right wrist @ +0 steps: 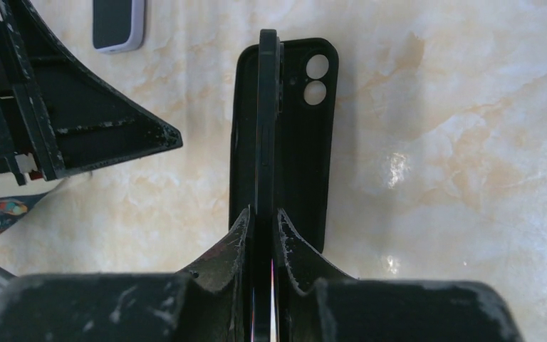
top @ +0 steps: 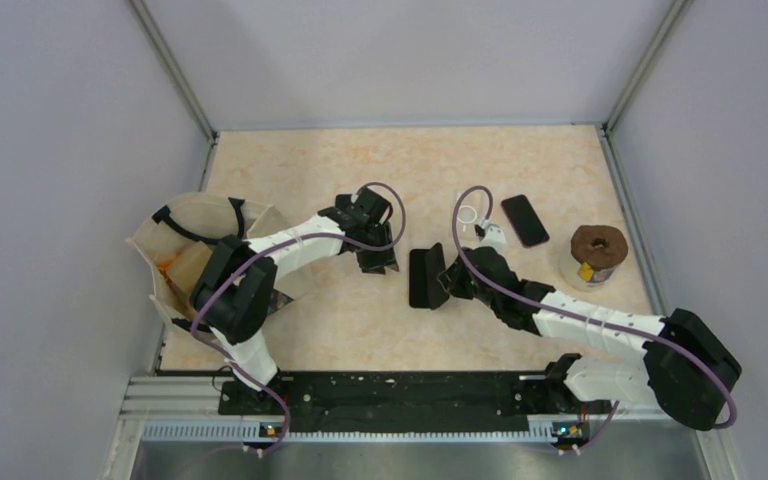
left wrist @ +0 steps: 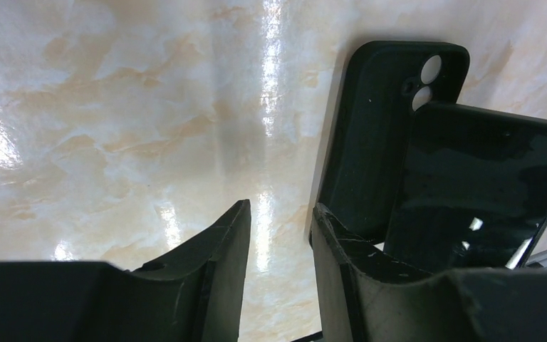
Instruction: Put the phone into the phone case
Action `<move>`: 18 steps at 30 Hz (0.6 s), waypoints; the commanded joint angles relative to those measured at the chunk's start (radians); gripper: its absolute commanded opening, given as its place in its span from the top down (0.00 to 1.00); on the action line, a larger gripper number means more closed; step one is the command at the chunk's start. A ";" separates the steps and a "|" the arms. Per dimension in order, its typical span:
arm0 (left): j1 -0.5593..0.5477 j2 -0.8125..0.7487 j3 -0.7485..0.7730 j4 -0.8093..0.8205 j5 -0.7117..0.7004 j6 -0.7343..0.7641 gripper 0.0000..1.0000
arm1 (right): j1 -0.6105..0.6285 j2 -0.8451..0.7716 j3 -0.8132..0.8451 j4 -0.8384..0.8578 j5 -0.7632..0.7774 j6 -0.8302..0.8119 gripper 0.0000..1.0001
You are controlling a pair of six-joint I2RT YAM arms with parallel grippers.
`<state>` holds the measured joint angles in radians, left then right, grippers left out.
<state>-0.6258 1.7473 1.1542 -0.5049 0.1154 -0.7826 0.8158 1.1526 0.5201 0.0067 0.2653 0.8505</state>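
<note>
The black phone case (right wrist: 306, 157) lies flat on the marble table with its two camera holes at the far end. My right gripper (right wrist: 263, 214) is shut on the phone (right wrist: 267, 107), which stands on its long edge over the case's right side. From the left wrist view the phone (left wrist: 477, 185) leans over the case (left wrist: 370, 128). My left gripper (left wrist: 279, 214) is open with only bare table between its jaws, and its right finger sits at the case's near corner. In the top view both grippers flank the dark phone (top: 426, 275), the left one (top: 378, 262) and the right one (top: 450, 280).
A second dark phone (top: 525, 220) lies at the back right. A brown ring sits on a cup (top: 597, 255) near the right wall. A beige bag (top: 190, 250) stands at the left edge. A pale-rimmed device (right wrist: 117, 25) lies beyond the left gripper.
</note>
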 commanded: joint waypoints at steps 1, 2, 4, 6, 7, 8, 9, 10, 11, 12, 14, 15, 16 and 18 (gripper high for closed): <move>0.004 -0.028 -0.023 0.044 0.011 0.006 0.58 | -0.005 0.017 -0.022 0.223 0.006 0.057 1.00; 0.003 -0.024 -0.028 0.056 0.016 0.003 0.58 | -0.004 0.020 -0.034 0.239 0.006 0.063 1.00; 0.002 -0.015 -0.031 0.068 0.025 -0.001 0.59 | -0.004 0.020 -0.067 0.290 0.011 0.072 1.00; -0.003 -0.001 -0.030 0.075 0.031 -0.002 0.59 | -0.003 0.016 -0.093 0.332 0.020 0.078 1.00; -0.006 0.007 -0.029 0.075 0.030 -0.002 0.59 | -0.004 0.017 -0.099 0.340 0.023 0.079 1.00; -0.009 0.014 -0.026 0.077 0.033 -0.002 0.60 | -0.003 0.018 -0.104 0.346 0.026 0.079 1.00; -0.013 0.020 -0.023 0.080 0.035 -0.003 0.60 | -0.003 0.019 -0.113 0.359 0.026 0.080 1.00; -0.017 0.026 -0.022 0.084 0.037 -0.004 0.60 | -0.004 0.020 -0.124 0.376 0.027 0.083 1.00; -0.022 0.033 -0.020 0.089 0.039 -0.005 0.60 | -0.003 0.019 -0.142 0.397 0.027 0.087 1.00; -0.028 0.040 -0.020 0.094 0.041 -0.009 0.61 | -0.004 0.020 -0.156 0.421 0.027 0.091 1.00; -0.038 0.053 -0.017 0.098 0.042 -0.016 0.61 | -0.004 0.029 -0.176 0.449 0.025 0.104 1.00; -0.043 0.057 -0.018 0.101 0.040 -0.021 0.61 | -0.004 0.034 -0.184 0.467 0.019 0.107 1.00; -0.046 0.060 -0.019 0.105 0.038 -0.028 0.61 | -0.004 0.041 -0.192 0.486 0.018 0.111 1.00; -0.053 0.068 -0.021 0.115 0.041 -0.035 0.62 | -0.004 0.050 -0.210 0.517 0.019 0.116 1.00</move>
<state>-0.6636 1.8004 1.1301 -0.4431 0.1452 -0.7944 0.8154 1.1839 0.3294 0.3466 0.2760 0.9360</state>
